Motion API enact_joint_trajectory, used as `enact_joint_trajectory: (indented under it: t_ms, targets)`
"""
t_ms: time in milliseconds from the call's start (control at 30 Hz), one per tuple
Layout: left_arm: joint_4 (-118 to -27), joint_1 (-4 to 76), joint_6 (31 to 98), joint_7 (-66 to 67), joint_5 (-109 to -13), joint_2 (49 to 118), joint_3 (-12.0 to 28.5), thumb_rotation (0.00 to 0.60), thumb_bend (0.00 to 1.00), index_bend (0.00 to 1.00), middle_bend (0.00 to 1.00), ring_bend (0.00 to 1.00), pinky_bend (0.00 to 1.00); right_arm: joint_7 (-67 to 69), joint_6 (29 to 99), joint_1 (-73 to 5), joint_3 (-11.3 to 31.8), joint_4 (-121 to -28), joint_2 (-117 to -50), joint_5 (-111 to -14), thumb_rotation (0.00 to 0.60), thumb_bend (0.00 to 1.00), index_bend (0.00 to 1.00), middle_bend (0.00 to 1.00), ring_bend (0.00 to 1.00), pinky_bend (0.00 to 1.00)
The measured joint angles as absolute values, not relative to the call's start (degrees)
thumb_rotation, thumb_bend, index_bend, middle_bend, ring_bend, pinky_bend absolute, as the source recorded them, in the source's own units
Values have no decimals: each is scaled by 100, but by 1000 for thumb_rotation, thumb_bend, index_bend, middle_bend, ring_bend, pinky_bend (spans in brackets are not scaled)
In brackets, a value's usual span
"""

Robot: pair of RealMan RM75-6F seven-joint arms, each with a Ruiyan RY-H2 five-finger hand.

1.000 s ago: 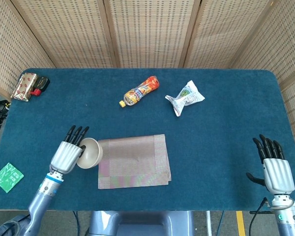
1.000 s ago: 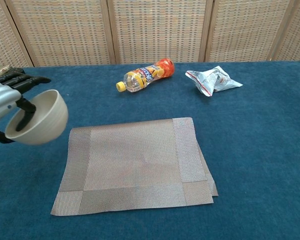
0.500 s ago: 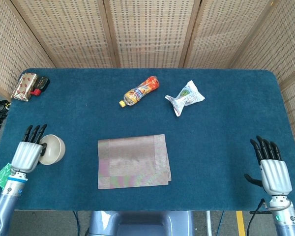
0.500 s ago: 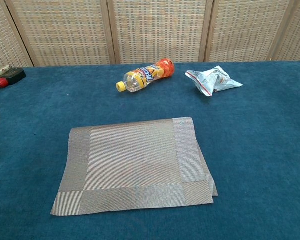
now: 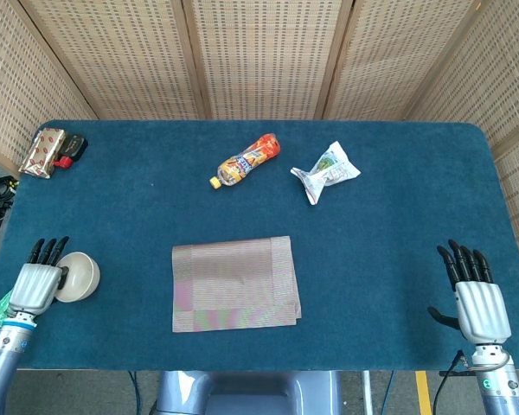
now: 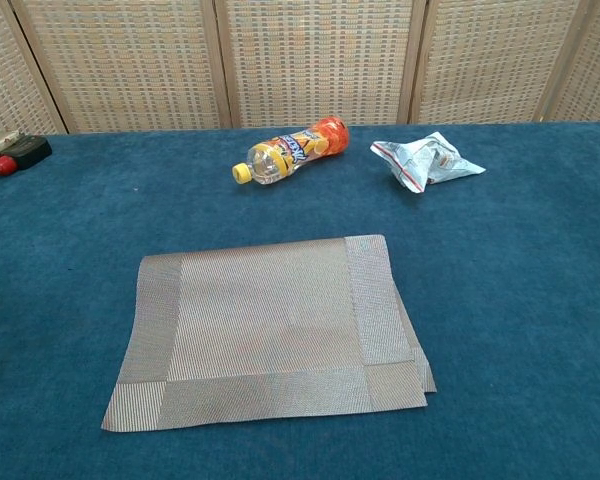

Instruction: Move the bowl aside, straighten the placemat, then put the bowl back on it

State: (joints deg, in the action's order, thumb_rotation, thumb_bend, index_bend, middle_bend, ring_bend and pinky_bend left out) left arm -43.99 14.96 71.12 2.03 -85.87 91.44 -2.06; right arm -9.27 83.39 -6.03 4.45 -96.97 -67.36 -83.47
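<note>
Bowl (image 5: 76, 277) now lower on blue table (image 5: 398, 216)

Bright even light, soft shadows, sharp pics.

Both hands show only in the head view: the left hand (image 5: 35, 284) and the right hand (image 5: 480, 304) each have a ribbed silver-grey back plate and slim black fingers with a black thumb. Below each hand sits a pale wrist collar with a thin blue-green ring, leading into a grey-blue forearm. A thin dark cable runs beside the right wrist at the near edge.
</note>
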Motion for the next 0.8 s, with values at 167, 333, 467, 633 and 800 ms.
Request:
enact_joint_trajectory:
  t_ms: [167, 333, 467, 633, 800]
  targets:
    - [-4276, 1504, 7008, 208, -8599, 9226, -231, 600, 382, 633, 0, 0, 0, -904, 8352, -599, 446, -9705, -6724, -8359, 600, 155, 0, 0, 0, 0]
    - [-4322, 1497, 6908, 284, -8572, 9194, -236, 600, 297, 352, 0, 0, 0, -880, 8360, -593, 444, -9712, -6708, -8369, 600, 155, 0, 0, 0, 0]
    - [-4463, 1476, 6958, 271, -8552, 9092, -206, 600, 222, 69, 0, 0, 0, -881, 8369, -592, 443, -9715, -6709, -8384, 600, 155, 0, 0, 0, 0]
    - [-4709, 1444, 7206, 175, -8561, 8905, -133, 600, 208, 0, 0, 0, 0, -887, 8374, -590, 436, -9716, -6714, -8402, 600, 155, 0, 0, 0, 0]
    - [-5204, 1398, 7726, 92, -8635, 8557, -28, 600, 203, 0, 0, 0, 0, -889, 8386, -583, 430, -9728, -6710, -8415, 600, 155, 0, 0, 0, 0]
